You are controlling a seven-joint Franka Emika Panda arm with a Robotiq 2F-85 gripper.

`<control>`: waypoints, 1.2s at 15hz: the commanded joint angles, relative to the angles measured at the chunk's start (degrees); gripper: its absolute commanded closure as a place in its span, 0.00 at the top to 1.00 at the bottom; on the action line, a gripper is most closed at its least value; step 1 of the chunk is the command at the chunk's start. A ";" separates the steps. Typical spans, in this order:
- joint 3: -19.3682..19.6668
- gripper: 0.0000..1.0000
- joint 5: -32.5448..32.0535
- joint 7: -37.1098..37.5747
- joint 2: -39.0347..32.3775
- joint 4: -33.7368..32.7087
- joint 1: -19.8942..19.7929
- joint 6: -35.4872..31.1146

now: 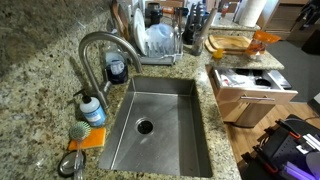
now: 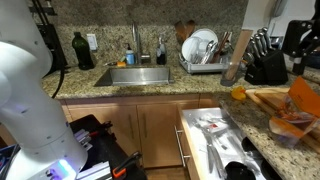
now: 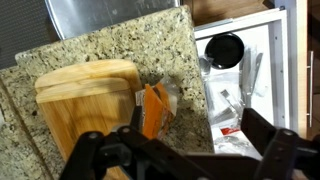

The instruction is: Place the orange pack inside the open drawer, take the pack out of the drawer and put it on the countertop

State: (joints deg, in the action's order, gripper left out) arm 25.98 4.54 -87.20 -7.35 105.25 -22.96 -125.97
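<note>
The orange pack (image 3: 153,108) lies at the right edge of a wooden cutting board (image 3: 80,95) on the granite countertop (image 3: 110,45). It also shows in both exterior views (image 1: 262,40) (image 2: 300,100). The open drawer (image 3: 283,75) is to the right of the pack and holds utensils, clear bags and a black round object (image 3: 225,48). The drawer also shows in both exterior views (image 1: 250,92) (image 2: 190,135). My gripper (image 3: 195,150) is open and empty, high above the counter. Its left finger is over the pack and its right finger over the drawer.
A steel sink (image 1: 160,125) with a faucet (image 1: 100,45) fills the counter's middle. A dish rack (image 1: 166,60) with plates stands behind it. A knife block (image 2: 268,62) stands at the back. Soap bottle and scrubber (image 1: 80,129) sit by the sink.
</note>
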 commanded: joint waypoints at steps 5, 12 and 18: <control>-3.12 1.00 2.47 6.73 -8.42 -8.62 -2.47 5.99; -6.48 1.00 3.82 17.42 -12.56 -14.39 -4.65 7.50; -11.78 1.00 10.32 4.52 -17.70 -19.30 -9.39 8.45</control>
State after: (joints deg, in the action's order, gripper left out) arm 18.63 10.42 -74.33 -22.24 88.62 -28.37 -118.67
